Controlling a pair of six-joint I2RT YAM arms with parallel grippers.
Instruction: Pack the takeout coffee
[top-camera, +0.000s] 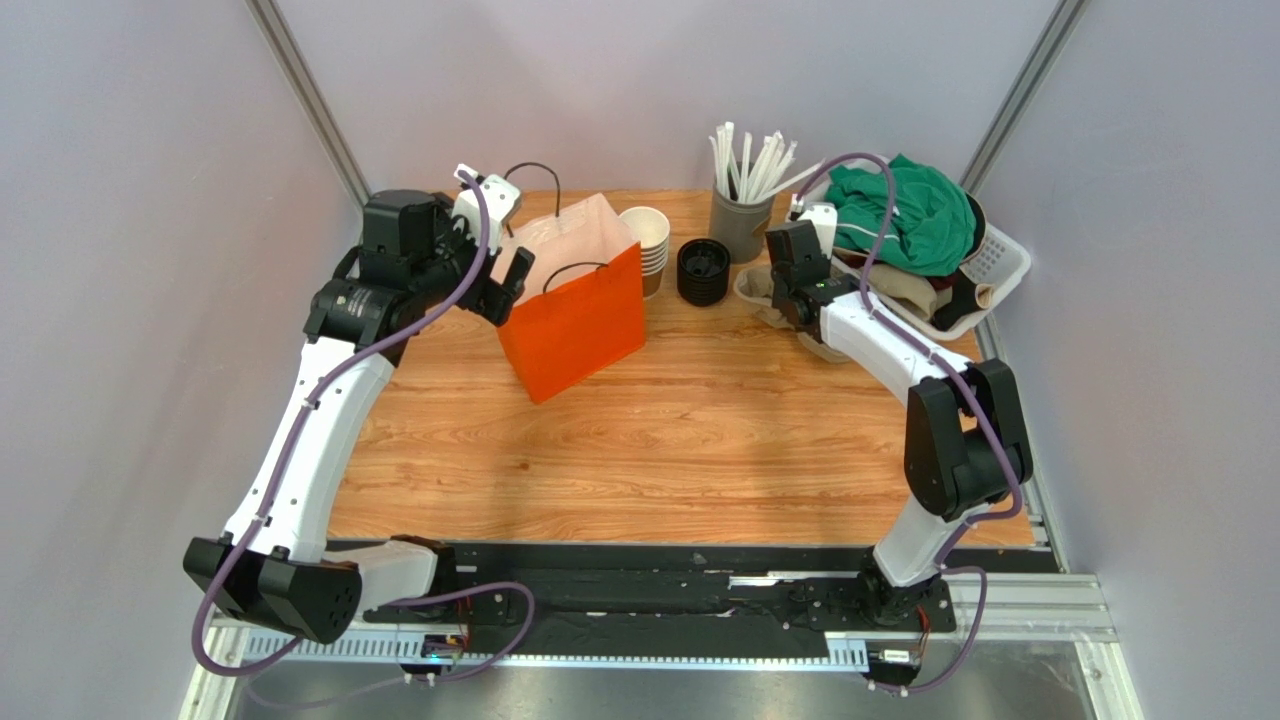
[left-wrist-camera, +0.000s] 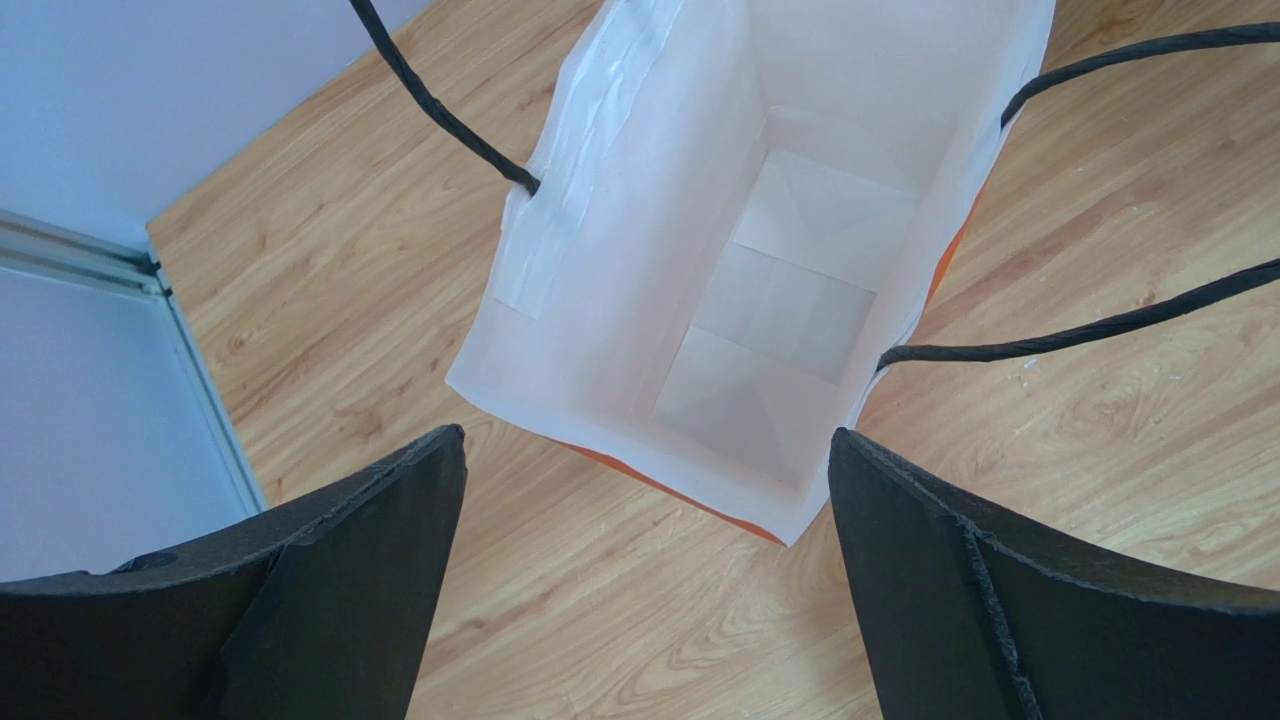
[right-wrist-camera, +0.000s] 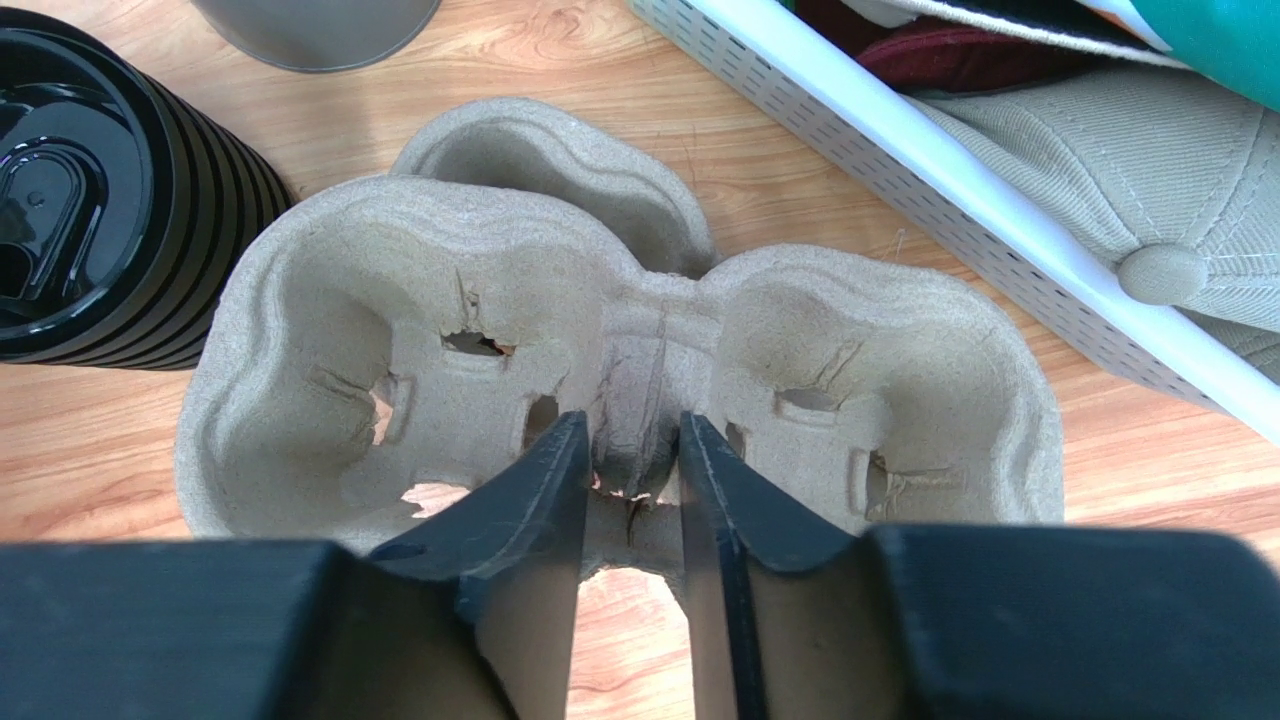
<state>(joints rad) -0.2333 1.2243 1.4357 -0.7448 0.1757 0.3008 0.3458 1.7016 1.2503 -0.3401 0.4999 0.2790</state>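
Top external view holds no finished takeout coffee: no single lidded cup shows there or in either wrist view, so I cannot say where it is; it may be hidden or not yet put together. What does show is a stack of lidless paper cups (top-camera: 646, 240) at the far side of the table (top-camera: 721, 435), with a stack of black lids (top-camera: 702, 272) just beside it on the right. Right of the lids, the right pincer (right-wrist-camera: 631, 438) is opening over the middle ridge of a pulp cup carrier (right-wrist-camera: 842, 345), whose 2 visible wells are bare; part of a 2nd carrier peeks from behind it. Left of the cups, the orange paper bag (top-camera: 579, 330) stands upright and open, its white inside bare in the left wrist view, and the left pincer (left-wrist-camera: 646, 443) hangs released above its mouth, holding nothing. A grey holder of straws (top-camera: 739, 222) and a white basket (top-camera: 1004, 267) of clothes sit at the far right

By my judgement the step in hand is fetching the carrier. The next move calls for gripping and lifting it level by that thin ridge, which looks cracked and may tear, then bringing it toward the bag
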